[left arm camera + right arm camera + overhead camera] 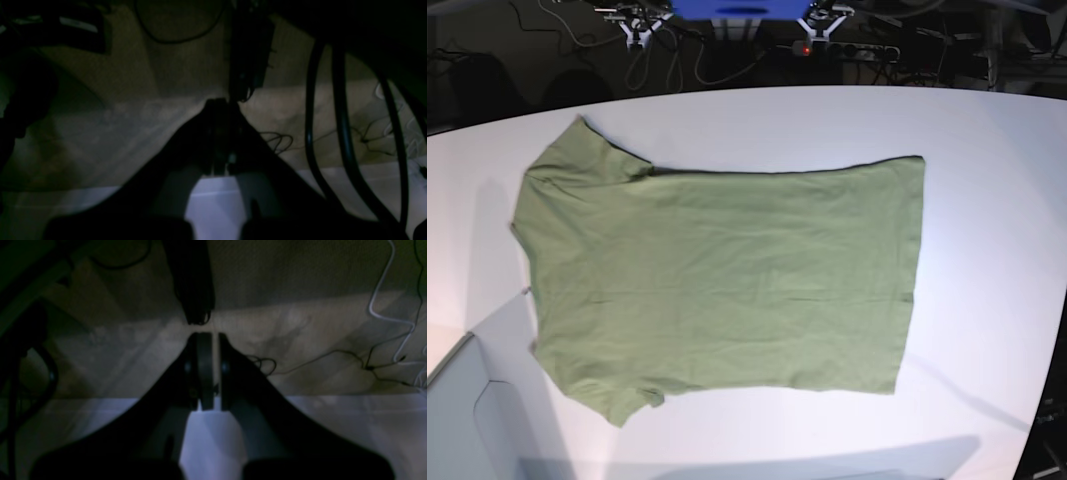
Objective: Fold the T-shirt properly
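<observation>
The sage-green T-shirt (727, 280) lies spread flat on the white table (987, 200) in the base view. Its hem is to the right, its shoulders to the left, with one sleeve at the top left and one at the bottom left. Both grippers show at the top edge of the base view. In the left wrist view my left gripper (220, 105) has its fingers together and holds nothing. In the right wrist view my right gripper (210, 338) is shut and empty too. Both point past the table's edge at the floor. The shirt is out of both wrist views.
Both wrist views are dark, with the white table edge (333, 413) low and beige floor with loose cables (383, 316) beyond. Thick black cables (337, 133) hang at the right of the left wrist view. Equipment and cables (727, 25) stand behind the table.
</observation>
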